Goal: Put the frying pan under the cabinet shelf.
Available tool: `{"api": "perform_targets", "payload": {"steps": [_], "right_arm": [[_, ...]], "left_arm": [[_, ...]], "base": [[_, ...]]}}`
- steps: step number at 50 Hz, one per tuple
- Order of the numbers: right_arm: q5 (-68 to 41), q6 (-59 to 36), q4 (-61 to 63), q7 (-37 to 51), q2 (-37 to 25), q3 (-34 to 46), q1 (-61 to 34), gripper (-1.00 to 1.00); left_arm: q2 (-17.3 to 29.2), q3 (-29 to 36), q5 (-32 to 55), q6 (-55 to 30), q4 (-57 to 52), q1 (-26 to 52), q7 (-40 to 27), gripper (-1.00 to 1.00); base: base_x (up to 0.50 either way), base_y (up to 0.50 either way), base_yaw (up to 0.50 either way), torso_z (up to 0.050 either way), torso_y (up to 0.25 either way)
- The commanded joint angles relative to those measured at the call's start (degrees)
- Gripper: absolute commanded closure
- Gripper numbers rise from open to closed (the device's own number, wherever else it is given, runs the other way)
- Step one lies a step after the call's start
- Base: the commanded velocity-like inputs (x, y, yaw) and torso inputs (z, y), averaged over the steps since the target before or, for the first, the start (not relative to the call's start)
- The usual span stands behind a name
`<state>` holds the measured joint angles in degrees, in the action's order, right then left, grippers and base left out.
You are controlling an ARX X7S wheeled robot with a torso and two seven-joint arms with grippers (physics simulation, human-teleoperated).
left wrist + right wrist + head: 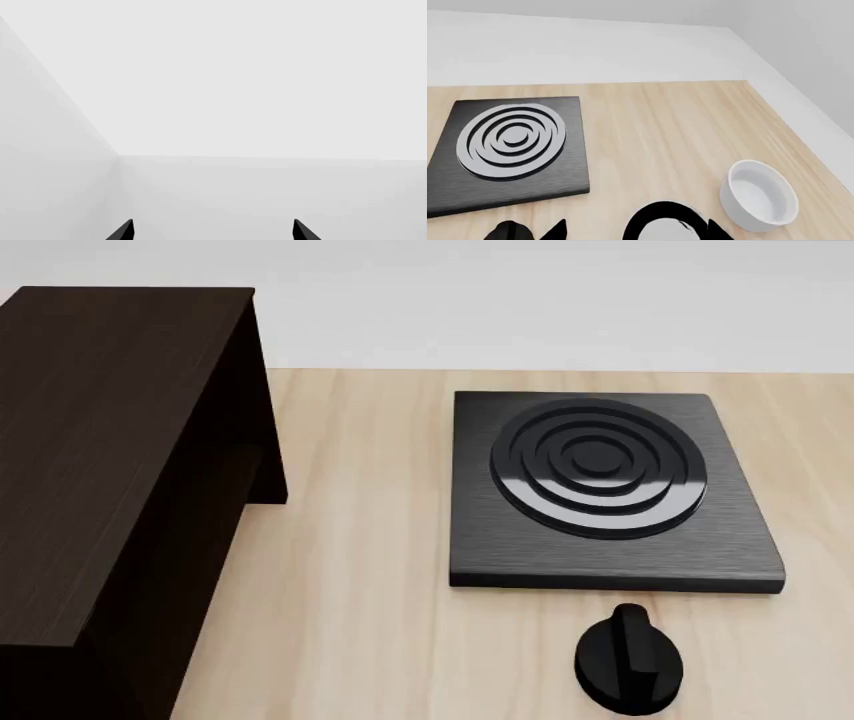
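Head view: cabinet shelf (114,470) at 9 o'clock on the wooden worktop (360,540), stove plate (607,490) at 3 o'clock, black knob (629,660) at 5 o'clock. Right wrist view: frying pan (664,225) on worktop between stove plate and white bowl (758,195), partly cut off. Right end effector (637,231) above pan, jaws released. Left end effector (213,231) released, grasping nothing, facing blank walls.
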<state>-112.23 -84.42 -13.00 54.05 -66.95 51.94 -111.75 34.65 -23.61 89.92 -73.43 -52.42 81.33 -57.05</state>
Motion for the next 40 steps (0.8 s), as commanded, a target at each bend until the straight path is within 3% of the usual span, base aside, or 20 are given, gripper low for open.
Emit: {"api": "perform_targets", "payload": {"steps": [1, 24, 36, 40], "right_arm": [[0.9, 4.5, -1.71, -3.38, 0.4, 5.46, 7.11, -1.0], [1.25, 17.31, 7.11, -10.99, -10.12, 9.04, 25.17, -1.0], [5.71, 19.56, 9.07, -19.96, -15.99, 10.87, 29.85, -1.0], [4.99, 21.3, 10.36, -19.29, -16.67, 11.87, 31.65, -1.0]], "left_arm": [[0.21, 0.74, -0.35, 0.43, -0.08, 0.0, -0.02, -1.0], [2.52, 1.24, 1.26, 1.36, 0.26, 0.37, -1.2, -1.0], [3.46, 1.48, 1.66, 1.82, 0.29, 0.41, -1.58, -1.0], [3.94, 1.64, 2.26, 2.02, 0.38, 0.58, -2.09, -1.0]], "base": [[0.0, 0.0, 0.0, 0.0, 0.0], [0.0, 0.0, 0.0, 0.0, 0.0], [0.0, 0.0, 0.0, 0.0, 0.0], [0.0, 0.0, 0.0, 0.0, 0.0]]}}
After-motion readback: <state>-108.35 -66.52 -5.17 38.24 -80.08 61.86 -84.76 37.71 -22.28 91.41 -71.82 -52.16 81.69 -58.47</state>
